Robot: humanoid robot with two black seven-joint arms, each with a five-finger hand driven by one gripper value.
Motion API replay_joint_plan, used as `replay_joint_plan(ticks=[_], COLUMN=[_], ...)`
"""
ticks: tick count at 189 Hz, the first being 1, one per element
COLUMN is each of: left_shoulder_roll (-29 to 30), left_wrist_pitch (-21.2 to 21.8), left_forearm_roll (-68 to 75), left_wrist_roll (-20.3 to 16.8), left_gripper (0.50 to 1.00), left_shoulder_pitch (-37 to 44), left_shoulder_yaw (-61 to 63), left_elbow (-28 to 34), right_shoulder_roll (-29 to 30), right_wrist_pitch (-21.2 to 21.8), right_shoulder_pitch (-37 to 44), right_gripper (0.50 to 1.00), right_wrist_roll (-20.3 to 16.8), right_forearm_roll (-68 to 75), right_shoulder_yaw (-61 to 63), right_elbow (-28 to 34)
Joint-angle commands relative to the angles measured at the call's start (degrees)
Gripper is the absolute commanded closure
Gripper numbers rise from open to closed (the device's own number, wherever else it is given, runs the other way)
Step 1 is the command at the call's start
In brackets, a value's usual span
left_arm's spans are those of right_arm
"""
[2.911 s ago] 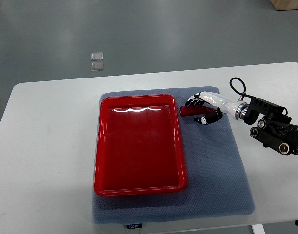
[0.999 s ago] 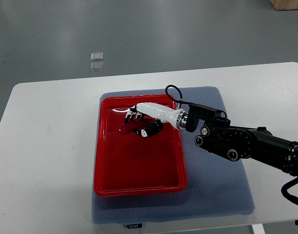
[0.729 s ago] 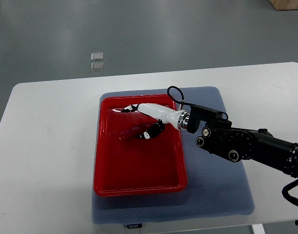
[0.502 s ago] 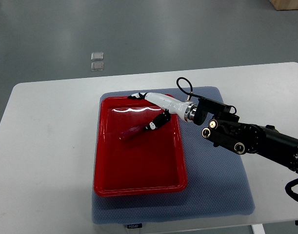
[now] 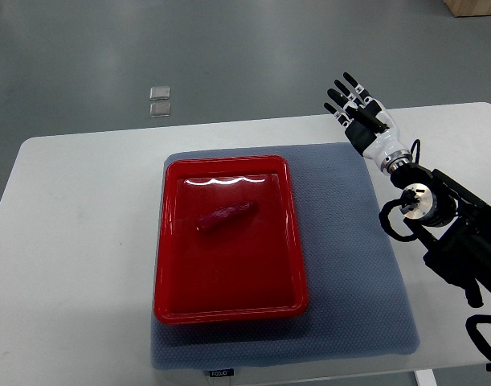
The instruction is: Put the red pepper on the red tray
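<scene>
The red pepper point(image 5: 226, 215), a long dark red piece, lies inside the red tray point(image 5: 171, 265) in its upper half, tilted slightly. The tray sits on a blue-grey mat point(image 5: 353, 265). My right hand point(image 5: 356, 108) is open with fingers spread, raised above the table's far edge at the right, well apart from the pepper and tray. Its arm point(image 5: 446, 233) comes in from the right edge. The left arm is out of view.
The white table point(image 5: 76, 241) holds the mat and tray. Two small clear squares point(image 5: 159, 100) lie on the grey floor beyond the table. A wooden object point(image 5: 475, 7) shows at the top right corner.
My right hand carried the pepper from the mat into the tray, let go of it, and pulled back up and to the right with fingers spread. The pepper now lies in the tray.
</scene>
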Motion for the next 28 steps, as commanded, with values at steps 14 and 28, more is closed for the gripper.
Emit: replay_joint_plan(ticks=[14,28], left_shoulder_roll=[0.0,0.0], left_wrist_pitch=[0.0,0.0], left_forearm_roll=[0.0,0.0], left_wrist_roll=[0.0,0.0], left_gripper=[0.5,0.5], left_shoulder_pitch=[0.0,0.0], left_shoulder_yaw=[0.1,0.2], left_elbow=[0.0,0.0], right_shoulder_roll=[0.0,0.0], right_wrist_pitch=[3.5,3.6], right_shoulder_pitch=[-2.6,-2.6], right_gripper=[0.587,0.587], right_wrist_roll=[0.0,0.0], right_forearm_roll=[5.0,5.0], right_shoulder_yaw=[0.5,0.6], right_elbow=[-1.0,-1.0])
